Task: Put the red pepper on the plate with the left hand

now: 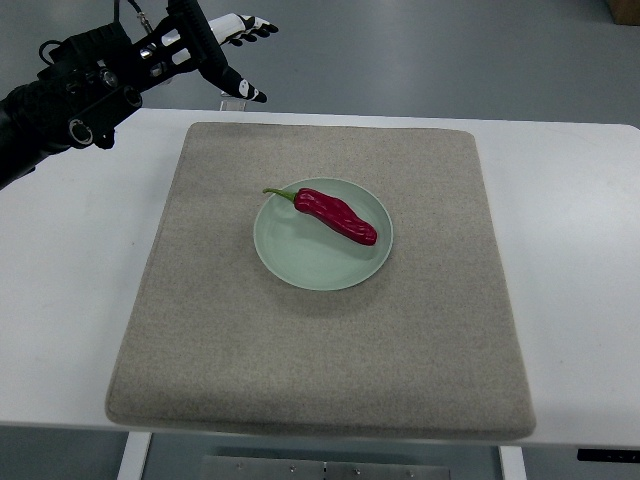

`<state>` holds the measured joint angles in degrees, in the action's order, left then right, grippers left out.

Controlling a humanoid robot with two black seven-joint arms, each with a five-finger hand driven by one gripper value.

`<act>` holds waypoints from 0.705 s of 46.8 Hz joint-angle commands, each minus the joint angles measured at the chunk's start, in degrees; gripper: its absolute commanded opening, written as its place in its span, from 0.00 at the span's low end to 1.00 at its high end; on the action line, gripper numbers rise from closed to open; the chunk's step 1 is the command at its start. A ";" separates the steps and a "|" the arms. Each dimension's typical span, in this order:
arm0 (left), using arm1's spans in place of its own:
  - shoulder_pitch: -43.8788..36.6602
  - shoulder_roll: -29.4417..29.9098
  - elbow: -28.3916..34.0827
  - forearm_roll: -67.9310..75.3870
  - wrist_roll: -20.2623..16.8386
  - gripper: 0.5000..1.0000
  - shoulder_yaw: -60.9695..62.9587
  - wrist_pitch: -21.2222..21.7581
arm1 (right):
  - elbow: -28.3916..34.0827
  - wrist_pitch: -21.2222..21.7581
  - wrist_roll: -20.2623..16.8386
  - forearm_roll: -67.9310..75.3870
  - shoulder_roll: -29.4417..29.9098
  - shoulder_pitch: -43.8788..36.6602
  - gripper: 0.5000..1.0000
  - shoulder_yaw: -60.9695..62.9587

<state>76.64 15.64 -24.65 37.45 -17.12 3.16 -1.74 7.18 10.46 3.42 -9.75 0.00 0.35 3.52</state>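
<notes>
Judging by how things lie, the placing step looks done: the red pepper (337, 216) rests on the plate (300, 262), slanting across its upper half with the green stem poking over the left rim. The left hand (222, 55) hangs at the bench's (70, 270) far-left corner, well apart from the plate, fingers spread and holding nothing (the right arm is out of sight). Little seems left beyond parking the arm. The pepper is glossy, dark red, slightly wrinkled.

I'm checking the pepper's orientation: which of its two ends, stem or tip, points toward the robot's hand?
The green stem end of the red pepper points up-left toward the left hand; the blunt red tip faces lower right on the plate.
</notes>
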 commanded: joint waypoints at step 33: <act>-2.90 -6.15 12.51 -50.10 5.08 0.90 -7.37 -5.90 | -0.06 0.00 0.00 0.00 0.00 0.00 0.86 0.00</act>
<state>74.42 10.76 -14.66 -12.34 -12.03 -1.74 -4.22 7.18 10.46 3.42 -9.75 0.00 0.35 3.52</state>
